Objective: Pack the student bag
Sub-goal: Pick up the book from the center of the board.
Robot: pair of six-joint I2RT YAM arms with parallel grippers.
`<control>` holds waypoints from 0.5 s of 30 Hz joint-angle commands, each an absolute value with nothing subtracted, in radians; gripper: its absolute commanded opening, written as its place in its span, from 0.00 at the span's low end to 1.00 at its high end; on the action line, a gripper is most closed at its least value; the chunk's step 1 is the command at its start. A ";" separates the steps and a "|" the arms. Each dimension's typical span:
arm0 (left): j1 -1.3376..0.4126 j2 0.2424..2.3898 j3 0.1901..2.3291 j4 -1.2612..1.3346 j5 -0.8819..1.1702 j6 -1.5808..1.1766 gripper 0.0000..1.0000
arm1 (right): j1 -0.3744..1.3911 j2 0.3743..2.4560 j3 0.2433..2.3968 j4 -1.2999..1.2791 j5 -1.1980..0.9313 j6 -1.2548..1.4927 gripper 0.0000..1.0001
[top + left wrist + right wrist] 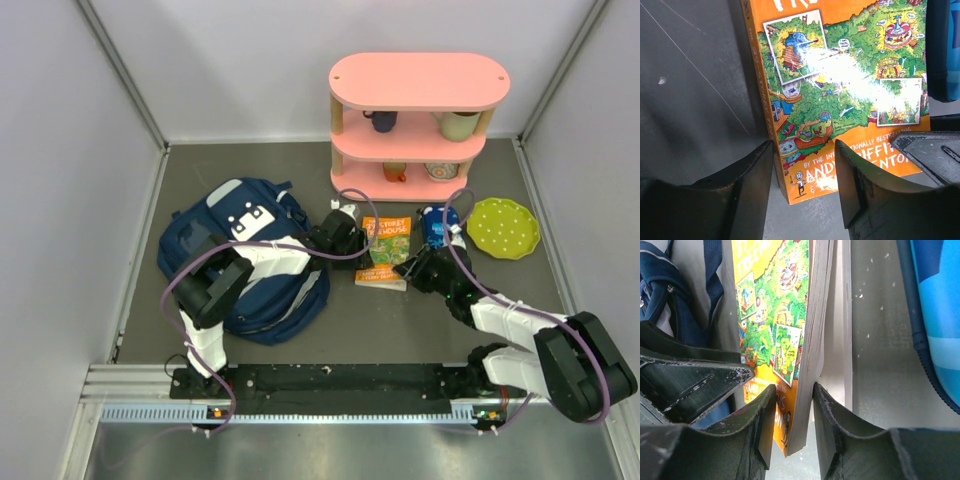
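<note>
large navy fabric backpack (187, 245) lay left on grey tabletop (400, 330) | left claw (805, 150) spread astride orange-and-green illustrated paperback (840, 95) spine corner | right claw (794, 390) pinched its page edge | risk: lower leaves looked uncaught, so book could splay and slip.

I count one student bag (195, 245) at the left, one book (387, 240) in the middle, one blue pencil case (435, 226) just right of it, and one green dotted plate (503, 228) further right. At the far side I log one pink shelf (420, 82) of three tiers. It holds one dark mug (381, 120), one pale mug (459, 125), one orange cup (395, 171) and one bowl (441, 171).
</note>
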State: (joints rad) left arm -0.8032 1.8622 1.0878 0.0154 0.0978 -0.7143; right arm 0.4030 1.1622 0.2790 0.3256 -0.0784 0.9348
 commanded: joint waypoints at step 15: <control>-0.818 1.875 1.097 0.104 0.150 -0.738 0.50 | 0.400 1.089 0.279 0.395 -0.110 0.822 0.50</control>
